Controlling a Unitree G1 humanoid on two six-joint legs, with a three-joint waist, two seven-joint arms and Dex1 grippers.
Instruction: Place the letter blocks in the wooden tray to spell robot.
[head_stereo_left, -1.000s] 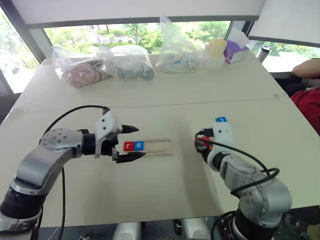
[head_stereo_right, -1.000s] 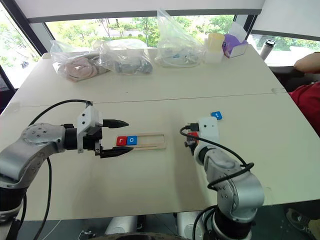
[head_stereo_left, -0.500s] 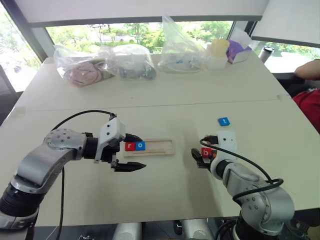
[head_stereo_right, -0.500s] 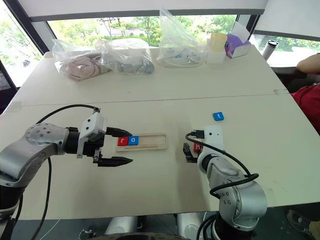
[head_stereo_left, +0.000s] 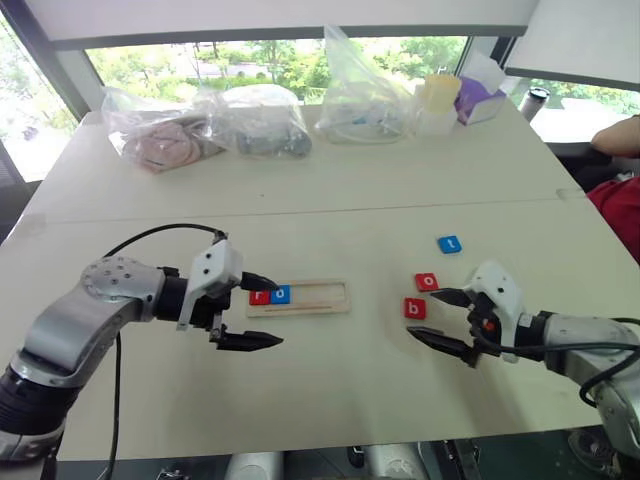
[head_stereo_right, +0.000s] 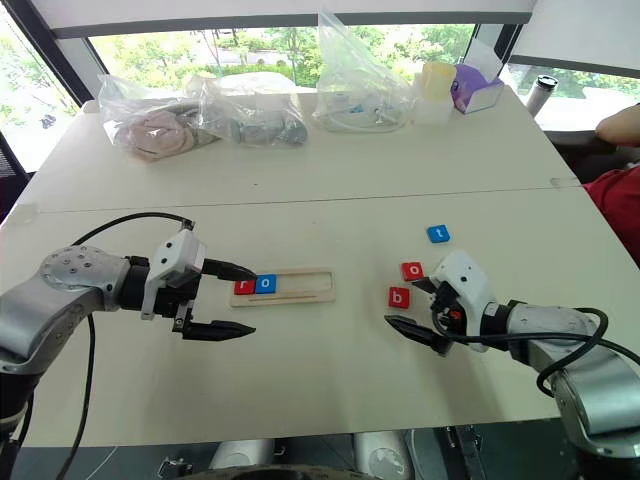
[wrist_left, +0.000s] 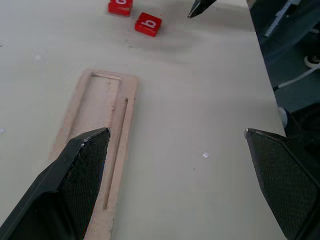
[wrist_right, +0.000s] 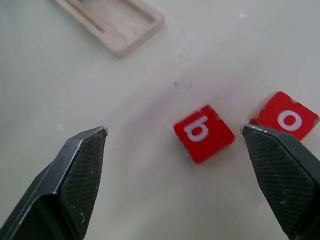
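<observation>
The wooden tray (head_stereo_left: 298, 297) was seen lying flat on the table (head_stereo_left: 330, 200), a little left of the middle. Two letter blocks were seated in its left end, touching each other: a red r block (head_stereo_left: 260, 295) at the very end and a blue o block (head_stereo_left: 281, 294) just to its right. The rest of the tray was bare wood.

The left end effector (head_stereo_left: 256, 313) was held at the tray's left end with its two black fingers spread wide and nothing between them; one finger lay over the tray's left end beside the r block, the other hung on the near side of the tray.

To the right of the tray, well apart from it, three blocks lay on the table. A red b block (head_stereo_left: 415, 308) and a red o block (head_stereo_left: 427, 282) lay just beside each other, the o block farther away. A blue t block (head_stereo_left: 450, 244) lay farther still and slightly to the right.

The right end effector (head_stereo_left: 434, 317) was found just right of the b block, its fingers released and wide apart, gripping nothing.

Clear plastic bags (head_stereo_left: 260, 120) were lined along the far side of the table.
</observation>
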